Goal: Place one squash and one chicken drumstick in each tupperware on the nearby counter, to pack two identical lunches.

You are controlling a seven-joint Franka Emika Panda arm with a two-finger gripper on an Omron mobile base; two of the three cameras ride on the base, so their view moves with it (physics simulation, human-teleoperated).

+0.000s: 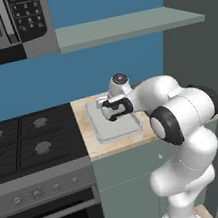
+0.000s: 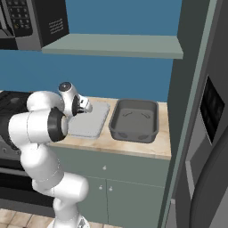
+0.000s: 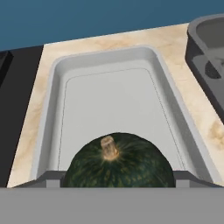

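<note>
A round dark-green squash [image 3: 117, 162] with a tan stem sits between my two fingertips, just over the near end of the shallow pale grey-white tupperware [image 3: 109, 100]. My gripper [image 3: 116, 177] is shut on the squash and hangs over that container [image 1: 117, 127] on the beige counter [image 1: 94, 144]. The wrist bends down from the arm [image 2: 84, 107]. The deeper dark grey tupperware [image 2: 133, 121] stands just to the right of the pale one, with its corner at the edge of the hand view [image 3: 208, 48]. The pale container's floor is bare. The chicken drumstick is out of view.
A black stove [image 1: 30, 140] borders the counter on the left, with a microwave [image 1: 4, 23] above it. A grey-green wall shelf [image 1: 127, 25] hangs over the counter. A tall grey fridge [image 2: 205, 133] closes off the right side.
</note>
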